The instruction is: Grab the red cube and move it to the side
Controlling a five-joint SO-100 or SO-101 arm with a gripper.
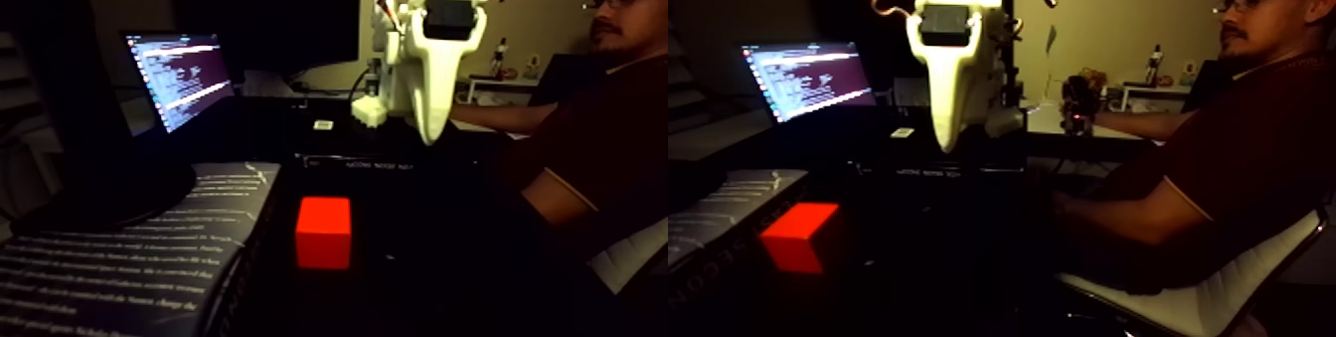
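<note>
The picture holds two side-by-side halves of a dim desk. The red cube [323, 232] rests on the dark desk surface, bright and square in the left half and seen corner-on in the right half. My white gripper [429, 134] hangs from the top with its tapered fingers pointing down. It is above and behind the cube and well apart from it. In the left half it stands to the cube's right. Nothing is between the fingers. The fingers read as one white wedge, so their gap cannot be made out.
An open printed booklet [119, 261] lies left of the cube. A lit laptop [179, 78] and a dark monitor [268, 13] stand behind. A seated person [596, 142] fills the right side, forearm near the desk edge. More white arm parts [370, 110] sit behind the gripper.
</note>
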